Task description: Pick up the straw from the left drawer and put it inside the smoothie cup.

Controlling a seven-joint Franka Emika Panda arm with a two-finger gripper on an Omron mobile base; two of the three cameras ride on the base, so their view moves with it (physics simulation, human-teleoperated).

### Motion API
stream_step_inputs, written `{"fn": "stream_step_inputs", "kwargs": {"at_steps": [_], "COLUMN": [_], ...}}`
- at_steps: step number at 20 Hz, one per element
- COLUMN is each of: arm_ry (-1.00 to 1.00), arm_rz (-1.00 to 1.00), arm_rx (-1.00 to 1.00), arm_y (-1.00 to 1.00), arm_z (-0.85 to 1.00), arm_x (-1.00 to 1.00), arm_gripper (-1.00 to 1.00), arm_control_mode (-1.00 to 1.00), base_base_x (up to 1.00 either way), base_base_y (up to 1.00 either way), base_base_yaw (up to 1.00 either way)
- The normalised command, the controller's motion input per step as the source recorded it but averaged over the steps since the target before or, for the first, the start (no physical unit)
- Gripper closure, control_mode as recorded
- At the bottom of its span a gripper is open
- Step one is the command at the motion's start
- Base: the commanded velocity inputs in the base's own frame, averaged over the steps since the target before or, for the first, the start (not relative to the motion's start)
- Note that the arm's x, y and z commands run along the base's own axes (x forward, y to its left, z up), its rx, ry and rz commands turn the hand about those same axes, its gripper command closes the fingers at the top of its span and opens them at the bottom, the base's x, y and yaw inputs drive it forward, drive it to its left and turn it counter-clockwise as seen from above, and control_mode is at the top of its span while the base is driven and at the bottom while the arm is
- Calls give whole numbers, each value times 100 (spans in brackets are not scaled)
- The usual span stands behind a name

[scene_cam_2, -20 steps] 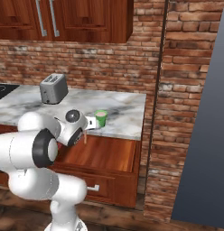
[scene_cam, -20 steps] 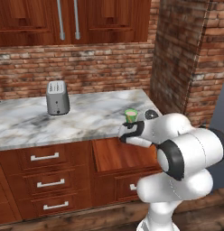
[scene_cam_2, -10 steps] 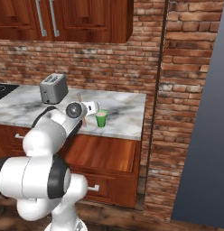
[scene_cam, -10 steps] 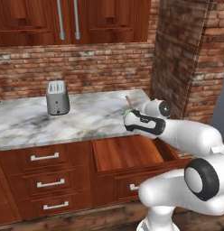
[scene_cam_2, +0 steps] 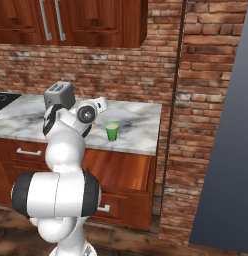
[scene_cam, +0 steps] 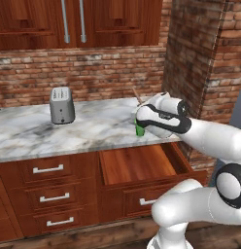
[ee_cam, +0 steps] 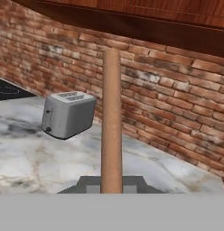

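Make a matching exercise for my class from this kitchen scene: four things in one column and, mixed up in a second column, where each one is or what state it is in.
Things:
1. straw
2. cup
3. drawer
4. toaster

Places or states:
A. pulled open under the counter
B. held in the gripper
C. on the counter by the back wall
D. near the counter's front edge

Pairs: 1-B, 2-D, 3-A, 4-C

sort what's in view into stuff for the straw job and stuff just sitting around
For the job:
straw, held in the gripper
smoothie cup, on the marble counter
top right drawer, open

Just there:
toaster
marble counter
upper cabinets
brick wall
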Motion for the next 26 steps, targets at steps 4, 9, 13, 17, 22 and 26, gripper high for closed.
{"fn": "stream_step_inputs", "kwargs": {"at_steps": [4, 9, 13, 17, 22, 26], "arm_ry": [-2, 0, 0, 0, 0, 0], "arm_rz": [0, 0, 0, 0, 0, 0], "arm_rx": [1, 6, 11, 13, 10, 4], "arm_y": [5, 4, 0, 0, 0, 3], "arm_z": [-1, -3, 0, 0, 12, 49], "arm_x": [31, 33, 22, 19, 17, 1], "arm_gripper": [100, 100, 100, 100, 100, 100], "arm_control_mode": [-100, -100, -100, -100, -100, -100], "base_base_x": [0, 0, 0, 0, 0, 0], "base_base_y": [0, 0, 0, 0, 0, 0], "base_base_yaw": [0, 0, 0, 0, 0, 0]}}
